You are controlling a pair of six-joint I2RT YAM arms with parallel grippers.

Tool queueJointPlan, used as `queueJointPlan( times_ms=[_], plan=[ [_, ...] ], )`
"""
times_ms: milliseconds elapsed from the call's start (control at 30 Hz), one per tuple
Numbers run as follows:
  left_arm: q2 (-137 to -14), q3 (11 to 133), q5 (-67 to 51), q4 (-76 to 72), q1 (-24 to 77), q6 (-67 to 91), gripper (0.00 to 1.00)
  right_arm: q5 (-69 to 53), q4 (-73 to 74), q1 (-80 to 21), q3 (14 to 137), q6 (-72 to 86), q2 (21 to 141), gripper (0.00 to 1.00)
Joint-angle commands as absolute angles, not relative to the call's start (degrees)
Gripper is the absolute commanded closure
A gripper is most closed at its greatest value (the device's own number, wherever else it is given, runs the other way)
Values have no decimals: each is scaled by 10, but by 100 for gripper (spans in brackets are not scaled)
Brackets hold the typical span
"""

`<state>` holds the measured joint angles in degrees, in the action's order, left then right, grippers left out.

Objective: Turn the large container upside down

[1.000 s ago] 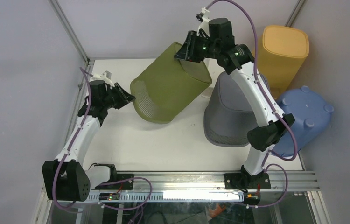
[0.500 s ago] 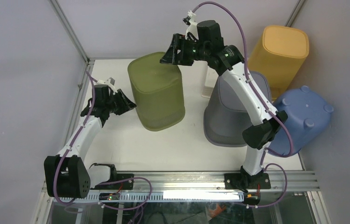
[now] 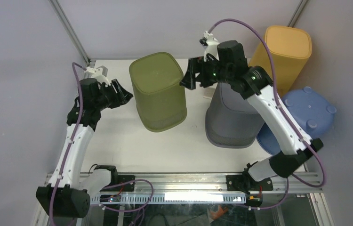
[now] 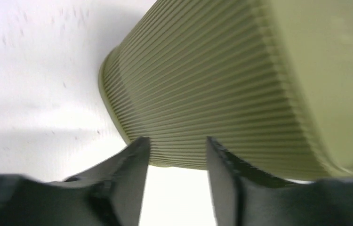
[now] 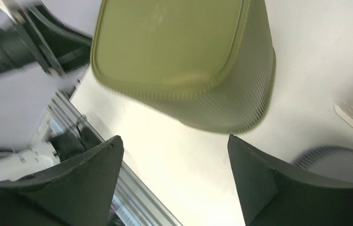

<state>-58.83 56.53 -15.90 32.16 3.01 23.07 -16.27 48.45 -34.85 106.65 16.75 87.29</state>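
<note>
The large container (image 3: pixel 158 92) is an olive-green ribbed bin that stands mouth-down on the white table, its flat base facing up. My left gripper (image 3: pixel 123 97) is just off the bin's left wall, open and holding nothing. In the left wrist view the ribbed wall (image 4: pixel 212 84) fills the frame beyond the left gripper (image 4: pixel 176 141). My right gripper (image 3: pixel 187 80) hovers beside the bin's upper right edge, open wide and empty. The right wrist view looks down on the bin's base (image 5: pixel 174 47), well beyond the right gripper (image 5: pixel 173 139).
A grey bin (image 3: pixel 233 117) stands upside down right of the green one, under my right arm. A yellow bin (image 3: pixel 285 52) and a blue tub (image 3: pixel 308 115) sit at the far right. A metal rail (image 3: pixel 188 181) runs along the table's near edge.
The green bin went from tilted, held at its base by the right gripper, to standing base-up. Both grippers have opened. The right gripper has drawn back toward the near edge.
</note>
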Motion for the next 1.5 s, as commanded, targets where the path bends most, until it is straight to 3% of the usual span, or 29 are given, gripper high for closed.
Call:
queueJointPlan(
  times_ms=[0,133,200,567,1133,1467],
  plan=[
    [-537,637,-176,355,33,165,42,-108,521,-381,997,68,777,11],
    [-528,691,-178,367,33,148,8,-22,594,-400,987,67,756,5],
    [-548,718,-165,383,33,150,1,13,619,-403,994,73,752,1],
    [-562,708,-57,387,33,237,1,211,543,-404,959,109,697,0],
    [-484,631,-60,303,33,235,1,282,237,-404,757,132,512,1],
    [-468,604,-75,274,33,241,1,299,199,-404,706,108,486,1]
  ],
)
